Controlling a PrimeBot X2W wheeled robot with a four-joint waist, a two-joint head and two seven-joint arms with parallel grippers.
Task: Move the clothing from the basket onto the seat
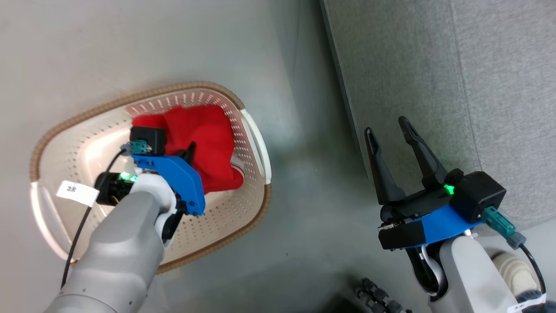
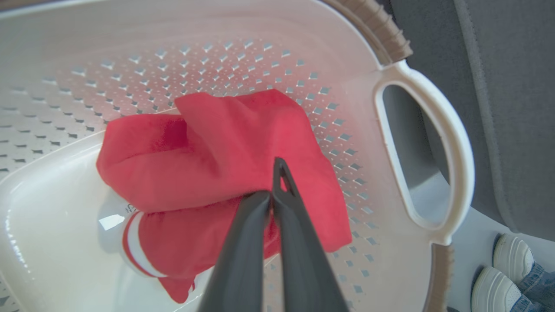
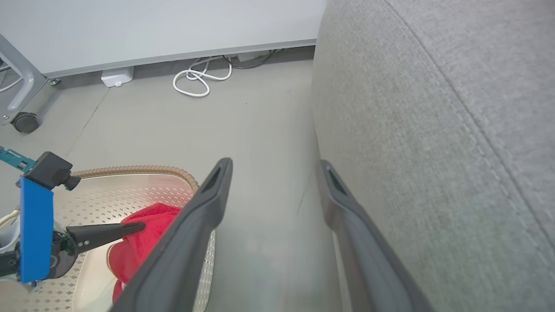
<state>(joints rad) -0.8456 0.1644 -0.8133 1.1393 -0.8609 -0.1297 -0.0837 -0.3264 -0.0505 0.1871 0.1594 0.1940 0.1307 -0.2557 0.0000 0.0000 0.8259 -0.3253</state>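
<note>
red clothing (image 2: 217,147), wrist view: left end effector (image 2: 273,184) pinches it; right end effector (image 1: 386,126) agape.

A pale wall (image 3: 151,30) meets the grey floor (image 3: 260,117) at the far side. At its foot lies a looped white cable (image 3: 195,80), with a small white box (image 3: 117,77) to its left. Further left, a black caster (image 3: 25,122) sits under a grey metal leg (image 3: 19,82). At the near right stand a person's white shoes (image 2: 511,255) and blue jeans hems (image 2: 531,277).

Soft clothing (image 2: 217,143), glossy plastic basket (image 2: 130,39)
</note>
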